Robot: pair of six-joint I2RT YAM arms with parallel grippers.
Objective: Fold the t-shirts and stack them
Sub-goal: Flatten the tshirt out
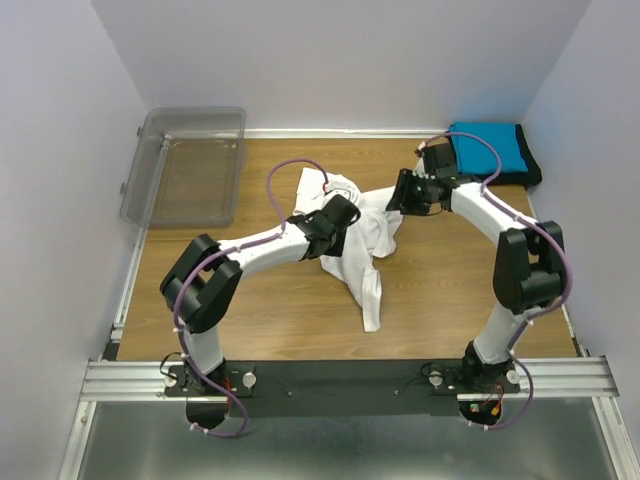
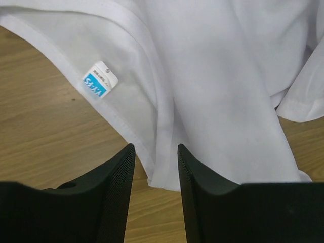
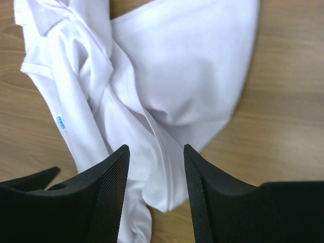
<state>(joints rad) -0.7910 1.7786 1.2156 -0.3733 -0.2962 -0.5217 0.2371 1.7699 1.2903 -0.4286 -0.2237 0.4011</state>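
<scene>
The white t-shirt [image 1: 365, 250] lies crumpled on the wooden table, with a long part trailing toward the near edge. My left gripper [image 1: 343, 214] is open just above its left side. In the left wrist view the open fingers [image 2: 156, 149] straddle a hem edge of the white cloth [image 2: 212, 76], near the blue neck label [image 2: 99, 80]. My right gripper [image 1: 402, 195] is open above the shirt's right side. Its fingers [image 3: 156, 149] hang over a fold of the cloth [image 3: 172, 76]. The blue t-shirt [image 1: 488, 148] lies folded on the black one [image 1: 532, 172] at the far right.
A clear plastic bin [image 1: 190, 165] stands at the far left corner. White walls close in the table on three sides. The metal rail [image 1: 340, 378] with both arm bases runs along the near edge.
</scene>
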